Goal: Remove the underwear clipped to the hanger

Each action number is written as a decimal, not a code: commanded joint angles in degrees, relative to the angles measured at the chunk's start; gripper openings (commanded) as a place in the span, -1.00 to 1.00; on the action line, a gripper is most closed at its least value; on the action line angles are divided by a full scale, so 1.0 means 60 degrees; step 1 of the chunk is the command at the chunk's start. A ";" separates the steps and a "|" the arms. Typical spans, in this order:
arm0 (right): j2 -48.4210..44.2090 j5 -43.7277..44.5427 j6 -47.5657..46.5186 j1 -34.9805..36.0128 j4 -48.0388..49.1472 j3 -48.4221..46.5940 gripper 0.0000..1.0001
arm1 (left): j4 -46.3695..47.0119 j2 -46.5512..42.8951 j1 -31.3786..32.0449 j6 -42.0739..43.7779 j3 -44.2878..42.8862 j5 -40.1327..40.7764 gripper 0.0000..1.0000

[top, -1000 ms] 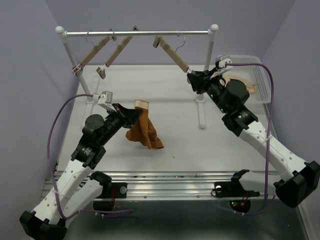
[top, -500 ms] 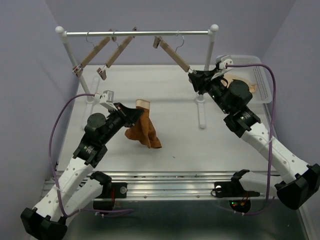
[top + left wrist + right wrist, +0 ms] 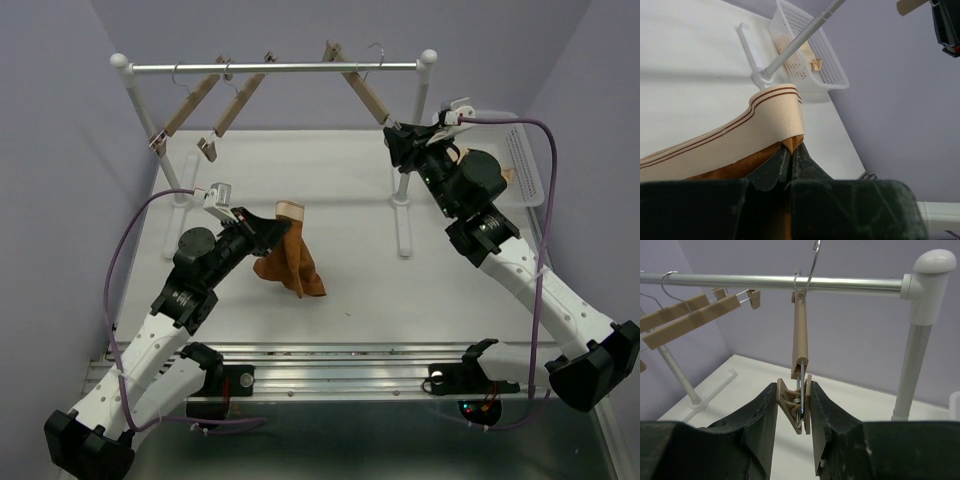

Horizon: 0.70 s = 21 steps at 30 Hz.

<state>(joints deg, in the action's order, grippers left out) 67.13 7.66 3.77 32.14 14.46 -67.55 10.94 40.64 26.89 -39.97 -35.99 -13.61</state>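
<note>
The rail [image 3: 275, 67] stands on the table [image 3: 350, 190], and the hanger [image 3: 362, 88] hangs from it, slanted and bare. The underwear [image 3: 288, 262] sags onto mid-table, well apart from the hanger, its waistband clenched in the left gripper [image 3: 268, 228]. The right gripper [image 3: 397, 142] squeezes the hanger's lower clip [image 3: 799, 410]. The step likely calls for letting that clip go gently, so the hanger does not swing off, then lowering the underwear flat.

A robotics lab test cell is indicated by plain lavender walls [image 3: 60, 150] closed around a white tabletop [image 3: 330, 200], an aluminium mounting rail [image 3: 340, 362] fixed at its near edge, and a small clothes rack [image 3: 275, 67] set upon it.
</note>
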 commanded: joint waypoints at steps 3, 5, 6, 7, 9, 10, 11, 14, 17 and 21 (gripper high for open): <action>0.0573 0.0716 -0.0043 -0.0069 0.0375 -0.0841 -0.99 | 0.0769 -0.0314 -0.0015 -0.0092 0.0095 -0.0120 -1.00; 0.0647 0.0584 0.0089 -0.0069 0.0053 -0.0841 -0.99 | 0.0755 -0.0285 -0.0015 -0.0049 0.0022 -0.0091 -1.00; 0.0676 0.0584 0.0321 -0.0069 -0.0282 -0.0783 -0.99 | 0.0769 -0.0256 0.0000 -0.0048 -0.0008 -0.0091 -1.00; 0.0676 0.0642 0.0382 -0.0069 -0.0387 -0.0696 -0.99 | 0.0770 -0.0168 -0.0015 -0.0034 -0.0051 -0.0076 -1.00; 0.0633 0.0745 0.0631 -0.0069 -0.0577 -0.0433 -0.99 | 0.0784 -0.0095 -0.0015 0.0025 -0.0169 -0.0076 -1.00; 0.0618 0.0701 0.0689 -0.0069 -0.0666 -0.0373 -0.99 | 0.0770 0.0007 -0.0015 0.0054 -0.0227 -0.0091 -1.00; 0.0574 0.0454 0.0849 -0.0069 -0.0739 -0.0329 -0.99 | 0.0784 0.0066 -0.0015 0.0098 -0.0329 -0.0149 -1.00; 0.0326 -0.0452 0.0997 -0.0069 -0.0944 -0.0154 -0.31 | 0.0799 0.0301 -0.0015 0.0171 -0.0520 -0.0222 -1.00; -0.0098 -0.1098 0.1085 -0.0069 -0.1062 -0.0008 0.85 | 0.0901 0.0550 -0.0015 0.0215 -0.0710 -0.0339 -1.00; -0.0919 -0.2562 0.0750 -0.0069 -0.1631 0.0518 1.00 | 0.1267 0.0697 -0.0015 0.0230 -0.0828 -0.0428 -1.00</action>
<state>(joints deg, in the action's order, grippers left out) 66.52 1.06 9.04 31.92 5.93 -66.13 11.99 45.01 26.89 -39.86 -37.32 -14.74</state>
